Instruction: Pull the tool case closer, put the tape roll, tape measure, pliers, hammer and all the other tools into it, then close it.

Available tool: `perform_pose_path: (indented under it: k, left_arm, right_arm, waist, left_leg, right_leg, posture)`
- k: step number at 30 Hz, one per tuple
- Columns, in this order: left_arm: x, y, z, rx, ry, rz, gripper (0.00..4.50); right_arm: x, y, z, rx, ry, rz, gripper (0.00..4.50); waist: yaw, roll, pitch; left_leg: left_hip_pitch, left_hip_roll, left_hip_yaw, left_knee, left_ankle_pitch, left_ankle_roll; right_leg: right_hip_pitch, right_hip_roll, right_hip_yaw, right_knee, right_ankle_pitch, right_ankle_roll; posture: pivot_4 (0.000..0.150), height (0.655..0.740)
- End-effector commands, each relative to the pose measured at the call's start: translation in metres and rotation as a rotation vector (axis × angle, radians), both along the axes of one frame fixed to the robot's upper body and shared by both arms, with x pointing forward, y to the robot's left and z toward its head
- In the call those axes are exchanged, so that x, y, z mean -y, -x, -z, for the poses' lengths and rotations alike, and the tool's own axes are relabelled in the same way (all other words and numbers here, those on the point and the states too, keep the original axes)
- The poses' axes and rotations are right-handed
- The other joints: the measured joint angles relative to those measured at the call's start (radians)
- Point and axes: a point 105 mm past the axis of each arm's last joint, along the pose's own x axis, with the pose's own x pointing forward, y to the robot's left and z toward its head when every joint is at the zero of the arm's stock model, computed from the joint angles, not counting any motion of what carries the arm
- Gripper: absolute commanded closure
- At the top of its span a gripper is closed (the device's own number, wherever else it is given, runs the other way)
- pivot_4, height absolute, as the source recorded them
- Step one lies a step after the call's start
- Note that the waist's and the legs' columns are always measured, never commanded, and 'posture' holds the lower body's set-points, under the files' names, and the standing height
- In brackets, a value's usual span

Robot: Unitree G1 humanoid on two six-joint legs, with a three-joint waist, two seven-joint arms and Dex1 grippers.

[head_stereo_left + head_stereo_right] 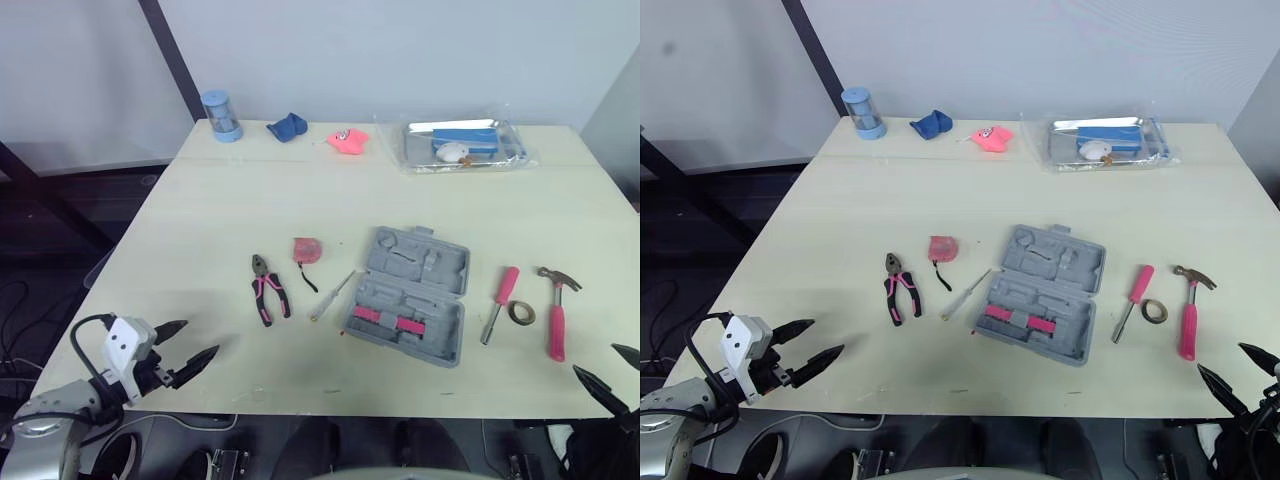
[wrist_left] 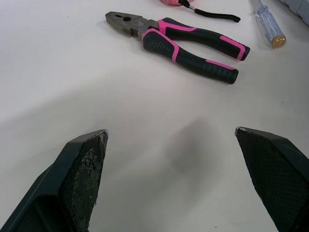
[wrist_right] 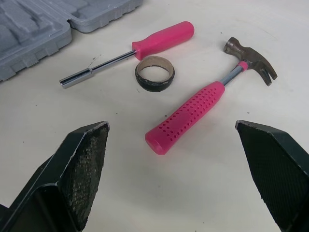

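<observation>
Tool case [image 1: 410,295] lying open and flat mid-table [image 1: 200,230], tools loose on either side of it; both grippers empty.

Nearer than the case, at the table's front edge: left gripper [image 1: 200,337] off to the case's left, fingers spread wide; right gripper [image 1: 595,358] off to its right, fingers likewise apart. Left of the case: slim clear-handled screwdriver [image 1: 332,296] just beside it, then pink-and-black pliers [image 1: 268,290], with the red tape measure [image 1: 306,250] a little farther back. Right of the case: pink-handled screwdriver [image 1: 498,303], tape roll [image 1: 520,313] just beside its shaft, pink-handled hammer [image 1: 556,310] outermost. Beyond the case, along the far edge: blue jar [image 1: 221,117], blue cloth [image 1: 288,127], pink object [image 1: 348,140], clear plastic bag [image 1: 465,146].
</observation>
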Motion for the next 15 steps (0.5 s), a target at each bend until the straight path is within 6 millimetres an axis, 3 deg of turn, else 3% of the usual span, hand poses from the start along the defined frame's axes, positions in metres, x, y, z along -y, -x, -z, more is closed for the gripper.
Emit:
perform_pose_path:
  k: [1, 4, 15]
  left_arm:
    - [-0.004, 0.000, -0.010, 0.036, -0.014, 0.000, 0.00]
    - [-0.004, 0.002, -0.007, 0.031, 0.002, -0.001, 0.00]
    - [-0.005, 0.000, -0.008, 0.027, 0.020, 0.009, 0.00]
  right_arm:
    - [-0.005, -0.004, -0.018, 0.029, 0.016, -0.017, 0.08]
    - [-0.018, -0.006, -0.027, 0.027, 0.019, -0.029, 0.08]
    - [-0.030, -0.006, -0.032, 0.020, 0.019, -0.019, 0.08]
  waist:
    - [0.000, 0.000, 0.000]
    - [0.000, 0.002, -0.001]
    - [0.000, 0.001, -0.001]
  left_leg:
    - [0.000, 0.000, 0.000, 0.000, 0.000, 0.000]
    - [0.000, 0.000, 0.000, 0.000, 0.000, 0.000]
    - [-0.001, 0.000, -0.001, 0.000, 0.000, 0.000]
  right_leg:
    - [0.000, 0.000, 0.000, 0.000, 0.000, 0.000]
    - [0.000, 0.000, 0.000, 0.000, 0.000, 0.000]
    - [0.000, -0.001, 0.000, -0.001, -0.001, -0.002]
  posture:
    - [0.150, 0.7400]
    - [0.150, 0.7400]
    - [0.150, 0.7400]
